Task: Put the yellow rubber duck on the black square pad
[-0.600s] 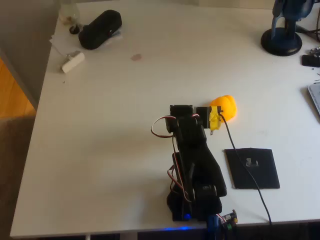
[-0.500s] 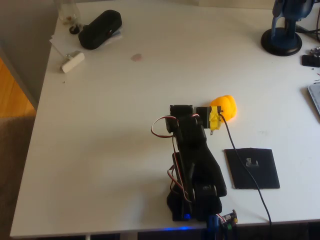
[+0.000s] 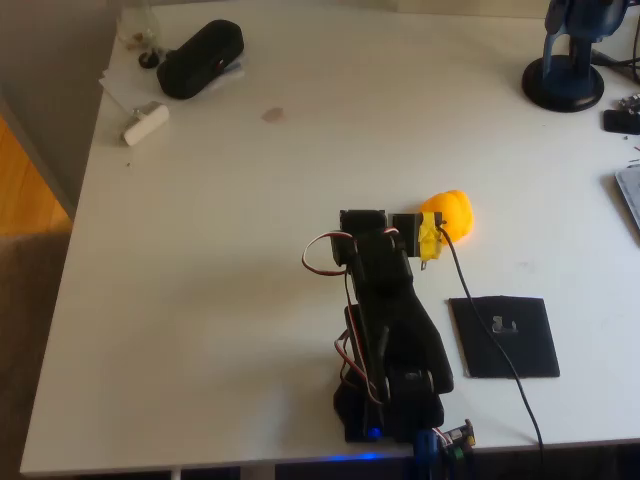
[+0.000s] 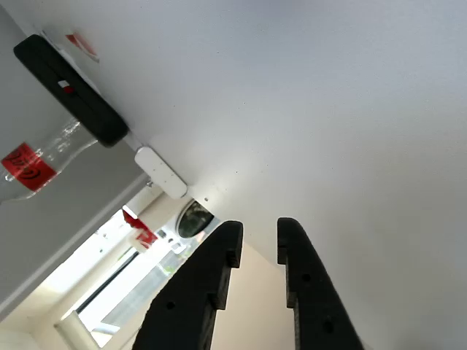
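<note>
The yellow rubber duck (image 3: 452, 213) lay on the white table (image 3: 230, 250), apparently touching the taped arm, well apart from the black square pad (image 3: 503, 336). In the wrist view the gripper (image 4: 258, 246) held nothing, fingers (image 4: 219, 251) slightly parted.

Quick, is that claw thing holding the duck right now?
Gripper: jaws slightly apart, nothing between them. The yellow rubber duck sits on the table, not held.
</note>
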`<control>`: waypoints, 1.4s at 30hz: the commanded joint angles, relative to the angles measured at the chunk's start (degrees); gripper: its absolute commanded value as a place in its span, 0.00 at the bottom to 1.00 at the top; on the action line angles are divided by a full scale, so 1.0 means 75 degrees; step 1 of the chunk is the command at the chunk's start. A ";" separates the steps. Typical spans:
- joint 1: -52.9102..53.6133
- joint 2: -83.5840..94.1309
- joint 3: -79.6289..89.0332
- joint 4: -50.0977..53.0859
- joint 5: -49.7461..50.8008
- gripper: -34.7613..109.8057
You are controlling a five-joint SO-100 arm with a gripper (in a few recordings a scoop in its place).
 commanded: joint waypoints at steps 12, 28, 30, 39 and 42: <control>-0.0223 0.0129 0.0094 0.0012 -0.0082 0.28; -0.0152 0.0141 -0.0352 0.0012 -0.0094 0.27; -0.0152 0.0141 -0.0809 0.0047 -0.0094 0.27; -0.0141 0.0129 -0.3328 0.0105 -0.0105 0.28; -0.0129 0.0012 -0.4266 0.0105 -0.0117 0.28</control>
